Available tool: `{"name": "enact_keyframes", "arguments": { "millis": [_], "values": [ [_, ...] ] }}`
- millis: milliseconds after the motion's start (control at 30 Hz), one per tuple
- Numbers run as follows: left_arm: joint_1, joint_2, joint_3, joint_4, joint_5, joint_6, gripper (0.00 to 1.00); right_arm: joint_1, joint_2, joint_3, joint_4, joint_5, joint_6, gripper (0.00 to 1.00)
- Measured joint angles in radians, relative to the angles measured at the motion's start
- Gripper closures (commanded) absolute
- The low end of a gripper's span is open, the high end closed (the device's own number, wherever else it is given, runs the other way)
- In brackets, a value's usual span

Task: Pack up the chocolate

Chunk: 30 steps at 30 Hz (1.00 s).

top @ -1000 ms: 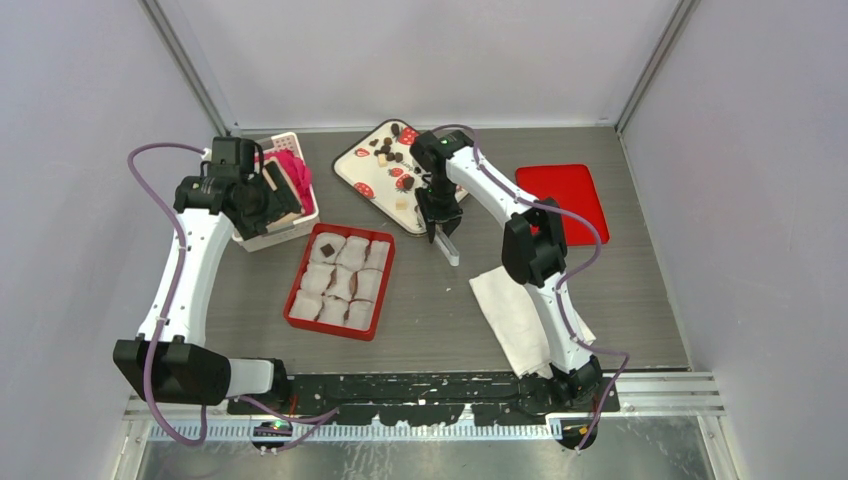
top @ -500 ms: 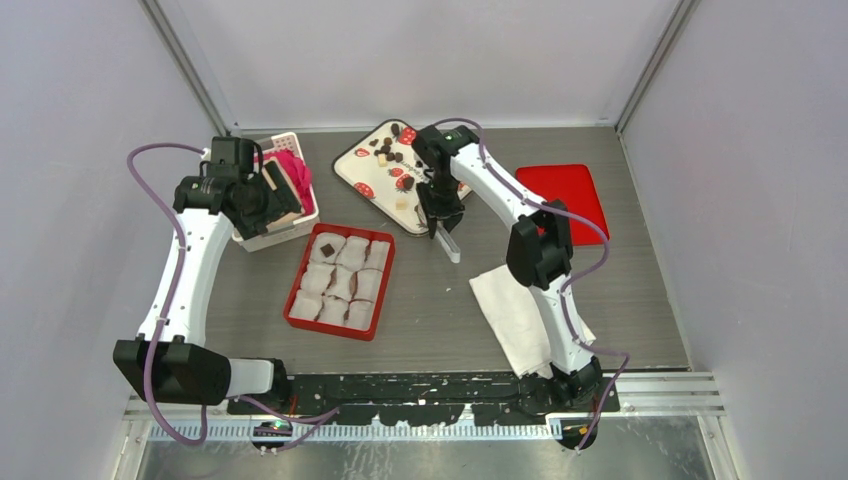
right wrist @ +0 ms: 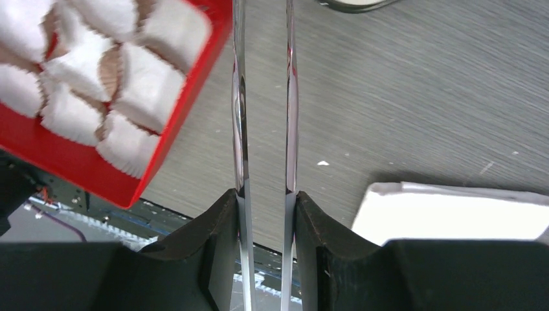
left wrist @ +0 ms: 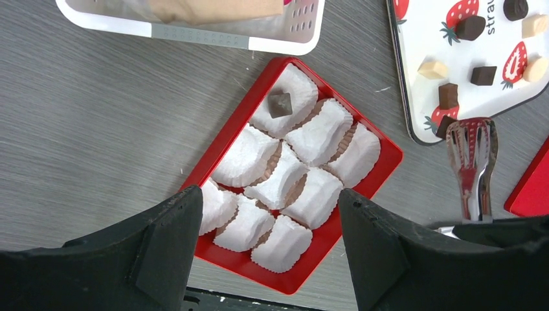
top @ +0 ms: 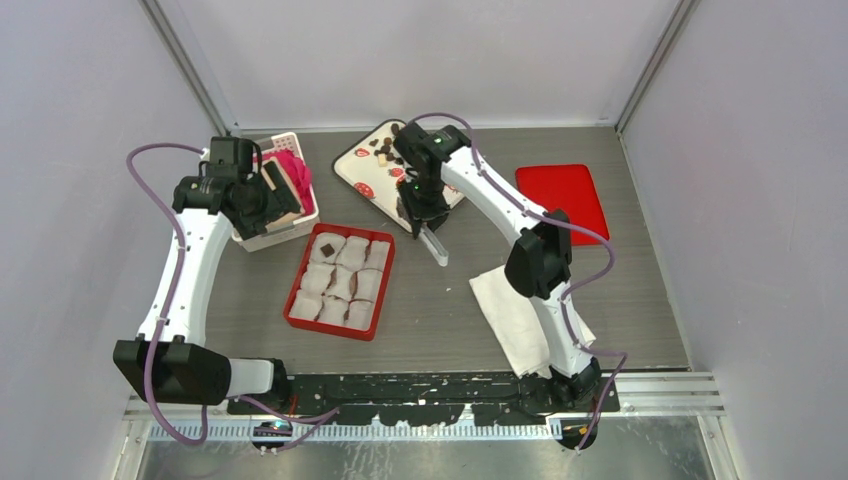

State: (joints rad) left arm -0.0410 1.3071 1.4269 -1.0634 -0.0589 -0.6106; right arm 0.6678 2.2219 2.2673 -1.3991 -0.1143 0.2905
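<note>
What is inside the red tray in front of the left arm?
Nine white paper cups fill the red tray. One dark chocolate piece sits in a corner cup; the others look empty. A finger of the left end effector covers part of one cup.

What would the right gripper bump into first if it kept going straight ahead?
Probably the strawberry tray: the tongs in the right gripper have their tips at its rim, beside a dark chocolate. Depth is unclear.

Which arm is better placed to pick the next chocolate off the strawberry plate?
Right. Right pincer grips tongs whose tips reach the plate edge by the chocolates; left pincer hangs open, empty.
</note>
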Motion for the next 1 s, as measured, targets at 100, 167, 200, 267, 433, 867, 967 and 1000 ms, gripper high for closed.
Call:
{"name": "enact_keyframes", "arguments": {
  "millis": [100, 167, 200, 267, 433, 867, 967, 1000],
  "values": [
    [0.007, 0.0, 0.0, -0.001, 0.0, 0.004, 0.22, 0.059, -0.016, 0.019, 0.016, -0.005, 0.003, 0.99],
    [0.011, 0.0, 0.004, -0.003, 0.0, 0.009, 0.23, 0.105, -0.027, 0.026, 0.033, -0.013, 0.007, 0.99],
    [0.014, 0.0, 0.008, -0.004, 0.0, 0.011, 0.23, 0.133, -0.03, 0.032, 0.045, -0.019, 0.011, 0.99],
    [0.019, 0.0, 0.018, -0.004, -0.001, 0.014, 0.23, 0.182, -0.032, 0.043, 0.07, -0.032, 0.018, 0.99],
    [0.029, 0.0, 0.032, -0.005, -0.005, 0.017, 0.23, 0.293, -0.018, 0.072, 0.131, -0.066, 0.037, 0.99],
    [0.063, -0.011, 0.039, -0.011, -0.012, 0.017, 0.22, 0.357, 0.173, 0.126, 0.225, -0.086, 0.053, 0.99],
    [0.065, -0.015, 0.039, -0.011, -0.013, 0.017, 0.22, 0.358, 0.191, 0.126, 0.225, -0.086, 0.053, 0.99],
    [0.066, -0.015, 0.039, -0.011, -0.013, 0.017, 0.22, 0.358, 0.191, 0.126, 0.225, -0.087, 0.053, 0.99]
  ]
}}
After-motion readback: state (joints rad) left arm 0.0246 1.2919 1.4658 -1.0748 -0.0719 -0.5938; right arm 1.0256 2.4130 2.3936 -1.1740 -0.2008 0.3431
